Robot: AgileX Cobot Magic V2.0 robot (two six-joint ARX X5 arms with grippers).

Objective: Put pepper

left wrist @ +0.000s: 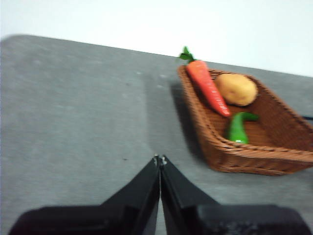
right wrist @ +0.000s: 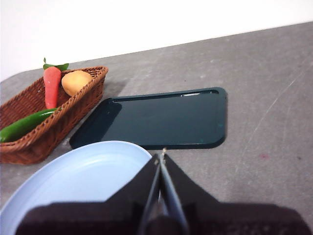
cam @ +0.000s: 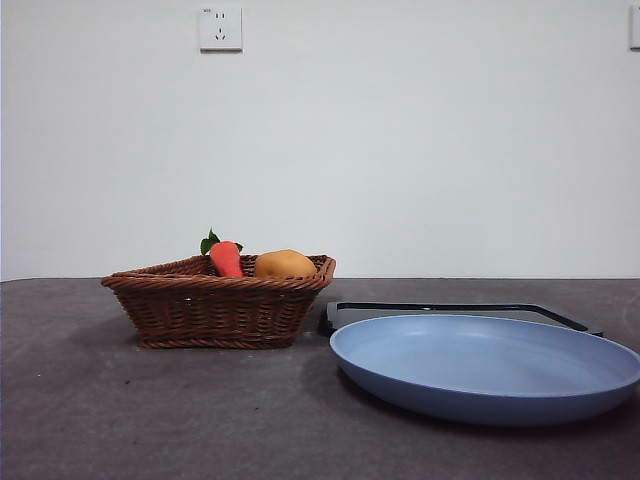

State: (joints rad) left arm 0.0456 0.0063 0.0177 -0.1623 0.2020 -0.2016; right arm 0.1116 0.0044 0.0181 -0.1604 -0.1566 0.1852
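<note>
The pepper, long, glossy and dark green, lies inside the brown wicker basket, beside a red-orange carrot and a rounded orange-yellow fruit. In the front view the basket wall hides the pepper. My left gripper is shut and hovers over bare table, short of the basket. My right gripper is shut above the edge of the blue plate. Neither gripper shows in the front view.
A dark flat tray lies behind the blue plate, right of the basket. The grey table runs back to a white wall with a socket.
</note>
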